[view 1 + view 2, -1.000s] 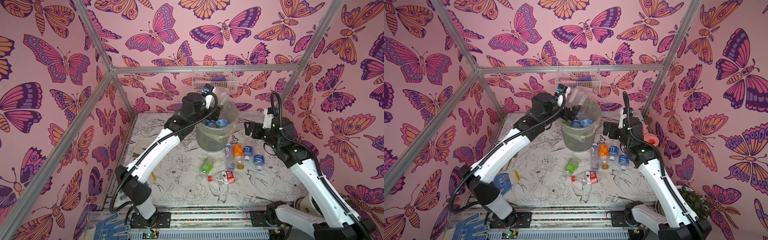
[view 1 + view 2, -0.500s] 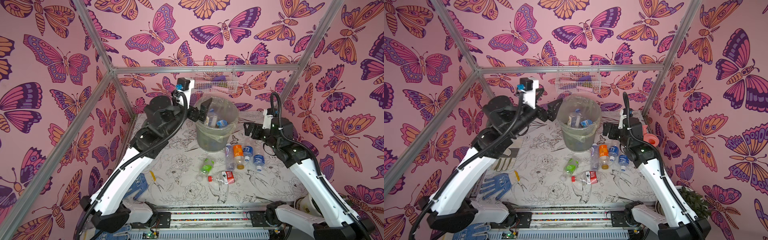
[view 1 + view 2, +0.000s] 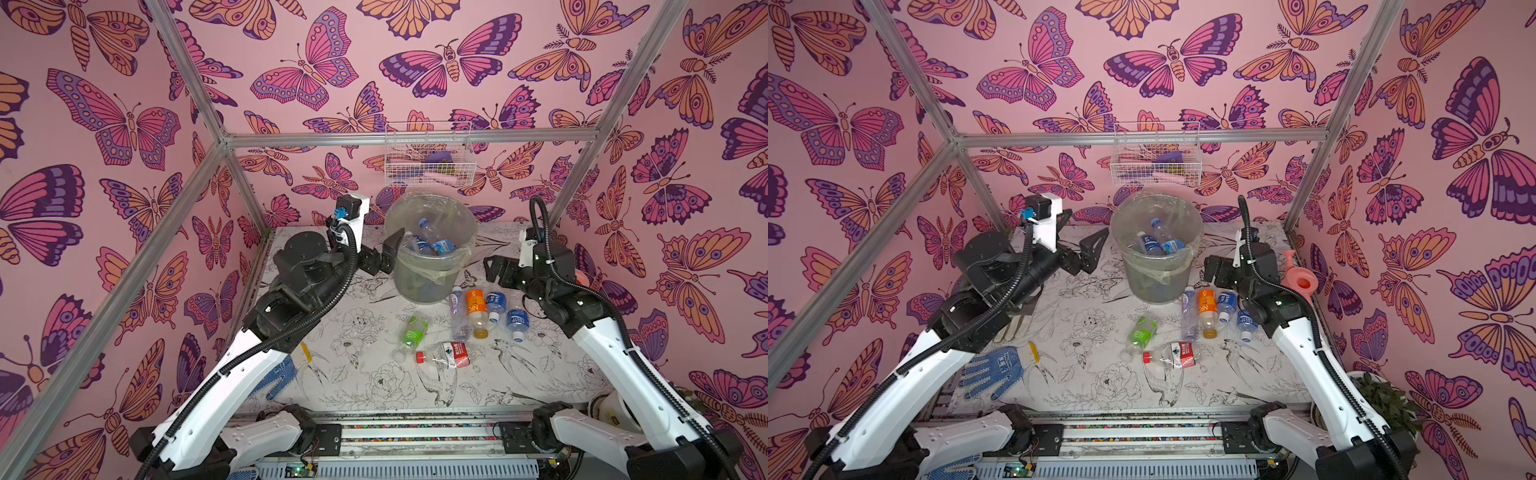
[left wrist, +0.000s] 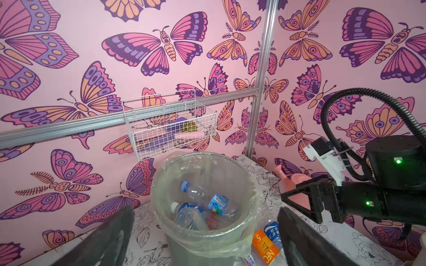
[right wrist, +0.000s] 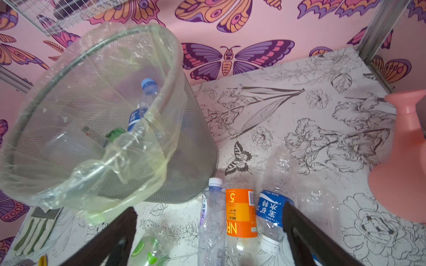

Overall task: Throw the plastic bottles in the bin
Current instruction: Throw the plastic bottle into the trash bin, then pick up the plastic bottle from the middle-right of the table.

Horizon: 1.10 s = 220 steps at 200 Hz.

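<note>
The grey mesh bin (image 3: 415, 286) with a clear liner stands at the back middle in both top views, and several plastic bottles (image 3: 432, 243) lie inside it. On the table to its right lie a clear bottle (image 3: 457, 311), an orange-label bottle (image 3: 476, 307) and two blue-label bottles (image 3: 496, 303). A green-label bottle (image 3: 411, 332) and a crushed red-label bottle (image 3: 446, 356) lie further forward. My left gripper (image 3: 384, 255) is open and empty beside the bin's left rim. My right gripper (image 3: 496, 268) hangs open and empty above the row of bottles (image 5: 241, 214).
A white wire basket (image 3: 428, 160) hangs on the back wall above the bin. A pink watering can (image 3: 1300, 278) stands at the right wall behind my right arm. A blue glove (image 3: 992, 370), a striped glove (image 3: 1013, 328) and a yellow-handled tool (image 3: 1036, 353) lie front left.
My left arm has drawn back from over the bin's mouth to its left side and risen a little. The right arm has come down a little.
</note>
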Motion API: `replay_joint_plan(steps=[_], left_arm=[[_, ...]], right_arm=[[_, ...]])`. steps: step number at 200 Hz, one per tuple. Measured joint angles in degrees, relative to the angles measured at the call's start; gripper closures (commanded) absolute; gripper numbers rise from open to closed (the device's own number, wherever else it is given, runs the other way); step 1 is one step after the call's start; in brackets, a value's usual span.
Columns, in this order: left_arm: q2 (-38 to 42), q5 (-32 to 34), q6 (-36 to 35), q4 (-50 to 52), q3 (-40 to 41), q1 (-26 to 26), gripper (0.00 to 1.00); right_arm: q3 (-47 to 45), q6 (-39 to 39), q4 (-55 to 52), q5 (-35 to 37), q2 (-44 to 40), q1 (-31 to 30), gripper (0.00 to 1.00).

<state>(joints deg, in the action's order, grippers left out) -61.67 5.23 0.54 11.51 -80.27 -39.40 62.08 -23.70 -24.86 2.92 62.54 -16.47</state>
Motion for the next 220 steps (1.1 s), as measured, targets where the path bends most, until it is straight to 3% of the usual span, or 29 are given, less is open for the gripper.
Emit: replay_joint_plan(steps=[97,172,220], left_arm=[[10.08,0.52,9.55,0.68,24.76,0.00,0.01],[13.25,-0.92,19.04,1.27,36.44,-1.97,0.00],[13.77,-0.52,24.24,1.86,41.68,-6.25,0.00]], right_arm=[[-0.76,-5.18,-7.19,5.27,6.69,2.80,0.01],[-1.51,-11.08,-10.73,5.88,12.57,11.54,0.00],[-5.40,-12.85,-10.95,8.44,17.33,13.35,0.01]])
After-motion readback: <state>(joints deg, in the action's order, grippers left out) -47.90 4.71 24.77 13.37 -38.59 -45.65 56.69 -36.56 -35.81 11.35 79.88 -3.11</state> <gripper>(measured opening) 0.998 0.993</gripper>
